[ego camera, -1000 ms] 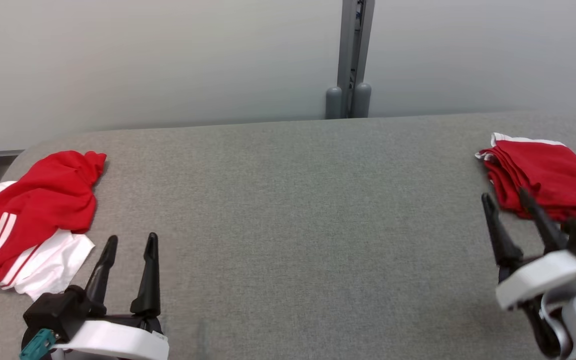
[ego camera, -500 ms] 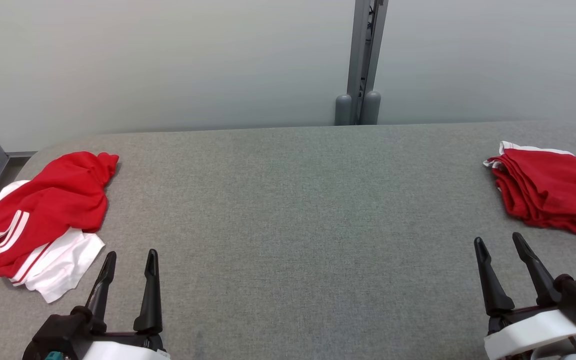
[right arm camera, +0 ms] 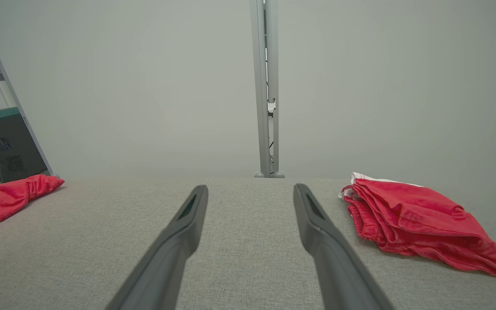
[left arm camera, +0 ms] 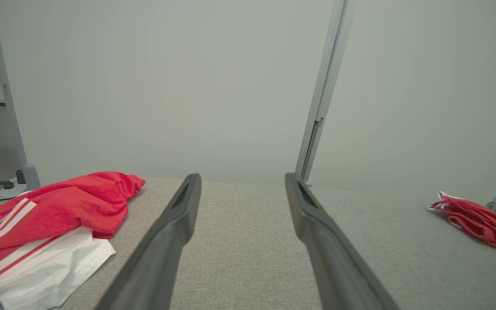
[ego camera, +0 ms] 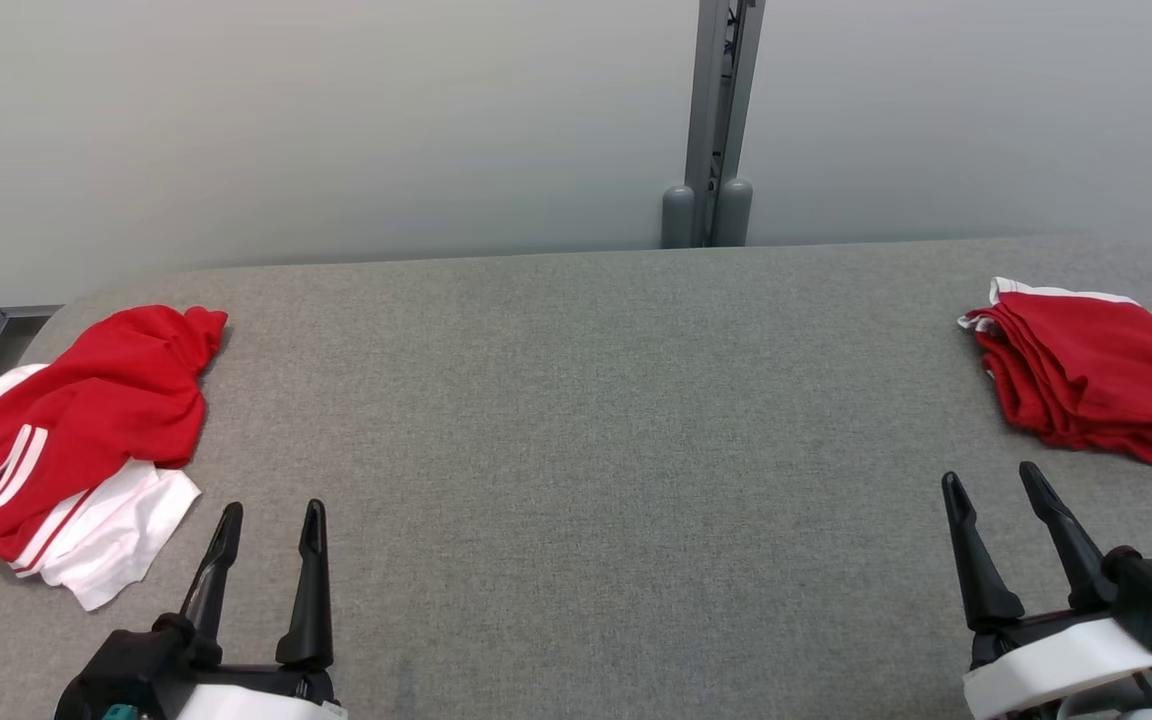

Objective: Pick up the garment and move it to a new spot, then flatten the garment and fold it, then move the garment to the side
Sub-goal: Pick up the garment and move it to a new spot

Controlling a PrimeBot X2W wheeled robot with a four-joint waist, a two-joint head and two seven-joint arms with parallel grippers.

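L jaws, R jaws released, empty. Crumpled garment (ego camera: 86,420) at 9 o'clock on counter (ego camera: 576,450), folded pile (ego camera: 1086,370) at 3. Risk: I pinch only the top red layer, white part drags.

Plain pale grey wall (ego camera: 336,120), grey metal post (ego camera: 716,100) mid-back, grey fabric counter (ego camera: 576,400), even light.

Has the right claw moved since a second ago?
Yes. The right claw has drawn back toward the robot: earlier it overlapped the folded red garment; now it stands clear, below it in the head view.
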